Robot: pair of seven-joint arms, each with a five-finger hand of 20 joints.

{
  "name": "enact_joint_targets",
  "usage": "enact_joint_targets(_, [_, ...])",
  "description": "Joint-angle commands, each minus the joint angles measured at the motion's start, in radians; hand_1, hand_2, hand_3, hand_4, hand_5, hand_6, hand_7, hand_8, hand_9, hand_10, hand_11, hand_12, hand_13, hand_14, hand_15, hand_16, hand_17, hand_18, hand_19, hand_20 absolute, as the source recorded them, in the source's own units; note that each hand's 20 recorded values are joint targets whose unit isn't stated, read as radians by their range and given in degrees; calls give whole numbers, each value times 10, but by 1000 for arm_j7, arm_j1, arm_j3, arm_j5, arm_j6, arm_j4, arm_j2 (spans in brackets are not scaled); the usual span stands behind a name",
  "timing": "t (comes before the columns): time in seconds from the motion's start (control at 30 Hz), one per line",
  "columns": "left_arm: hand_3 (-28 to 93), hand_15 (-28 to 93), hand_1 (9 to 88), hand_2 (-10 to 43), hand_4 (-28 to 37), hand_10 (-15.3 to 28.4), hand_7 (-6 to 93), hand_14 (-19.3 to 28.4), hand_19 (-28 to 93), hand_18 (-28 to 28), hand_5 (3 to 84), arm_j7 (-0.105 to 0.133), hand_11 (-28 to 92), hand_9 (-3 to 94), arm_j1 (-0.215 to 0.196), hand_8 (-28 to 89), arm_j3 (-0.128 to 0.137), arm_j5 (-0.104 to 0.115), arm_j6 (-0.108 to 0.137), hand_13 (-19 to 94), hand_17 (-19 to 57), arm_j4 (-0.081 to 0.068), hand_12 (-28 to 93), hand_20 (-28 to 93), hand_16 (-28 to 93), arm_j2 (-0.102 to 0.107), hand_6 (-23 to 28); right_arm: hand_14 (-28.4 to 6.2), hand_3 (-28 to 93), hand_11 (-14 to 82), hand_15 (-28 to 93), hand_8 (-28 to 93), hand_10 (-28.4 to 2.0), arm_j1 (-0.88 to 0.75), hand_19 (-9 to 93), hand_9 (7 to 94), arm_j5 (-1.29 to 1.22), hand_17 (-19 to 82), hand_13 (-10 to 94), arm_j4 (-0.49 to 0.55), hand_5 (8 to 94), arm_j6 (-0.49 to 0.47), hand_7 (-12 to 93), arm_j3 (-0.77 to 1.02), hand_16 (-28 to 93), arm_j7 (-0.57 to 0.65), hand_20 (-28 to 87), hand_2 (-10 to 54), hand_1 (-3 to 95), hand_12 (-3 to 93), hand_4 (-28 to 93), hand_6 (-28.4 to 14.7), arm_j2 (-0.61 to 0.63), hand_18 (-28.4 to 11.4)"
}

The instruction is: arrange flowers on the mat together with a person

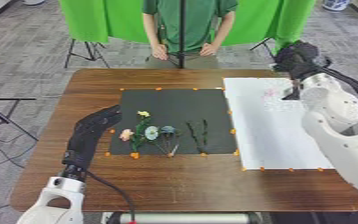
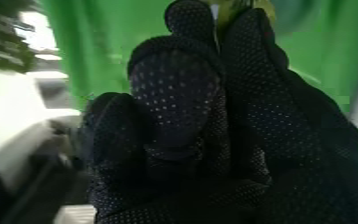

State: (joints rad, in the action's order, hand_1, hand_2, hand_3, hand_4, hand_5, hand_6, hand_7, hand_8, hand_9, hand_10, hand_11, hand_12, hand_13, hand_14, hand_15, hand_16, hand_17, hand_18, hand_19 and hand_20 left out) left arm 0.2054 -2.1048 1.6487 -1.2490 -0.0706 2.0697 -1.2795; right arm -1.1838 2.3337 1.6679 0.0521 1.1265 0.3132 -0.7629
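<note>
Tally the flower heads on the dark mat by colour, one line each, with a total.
Yellow flower head: 1
Pink flower head: 1
White flower head: 1
Grey-blue flower head: 1
Total on the dark mat: 4

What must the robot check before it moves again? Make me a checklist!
1. Yellow flower, pink flower and white flower lie on the dark mat: ok.
2. Left hand off those flowers, by the mat's left edge: ok.
3. Right hand away from them, near the white mat's far end: ok.
4. Yellow-green thing at the right hand held firmly: cannot tell.
5. Pinkish patch on the white mat is a flower: cannot tell.
</note>
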Motion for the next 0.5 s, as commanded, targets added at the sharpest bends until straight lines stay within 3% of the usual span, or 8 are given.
enact_joint_targets(0.03, [630, 103, 279, -21, -166, 123, 113, 158, 45, 115, 471, -7, 151, 444, -22, -48, 0, 15, 21, 355, 54, -2, 164, 184, 61, 28, 41, 0, 592, 53, 488, 31, -74, 118, 918, 932, 6, 632, 937, 50, 844, -46, 216, -245, 250, -159, 262, -95, 636, 337, -258, 36, -129, -113])
enact_joint_targets(0.1, [631, 102, 279, -21, -165, 123, 113, 158, 45, 115, 471, -7, 152, 444, -19, -48, -7, 22, 24, 355, 53, -4, 165, 184, 60, 33, 40, 0, 593, 52, 492, 32, -73, 142, 920, 932, 16, 632, 937, 37, 844, -58, 215, -305, 251, -190, 262, -95, 635, 335, -257, 37, -161, -113])
enact_joint_targets(0.27, [629, 102, 280, -21, -165, 123, 114, 159, 45, 115, 470, -9, 151, 444, -6, -48, -20, 14, 7, 354, 53, -10, 164, 184, 61, 31, 40, 1, 593, 51, 497, 32, -73, 161, 926, 933, 52, 631, 937, 29, 844, -80, 215, -403, 251, -211, 264, -95, 633, 335, -257, 38, -192, -114])
enact_joint_targets(0.5, [629, 101, 279, -21, -165, 123, 112, 160, 46, 116, 470, -13, 150, 443, -25, -48, -5, 23, 14, 351, 52, -3, 165, 184, 61, 34, 42, 1, 594, 50, 499, 33, -70, 123, 930, 929, 48, 627, 937, 48, 841, -123, 215, -418, 252, -209, 267, -95, 630, 336, -257, 39, -151, -117])
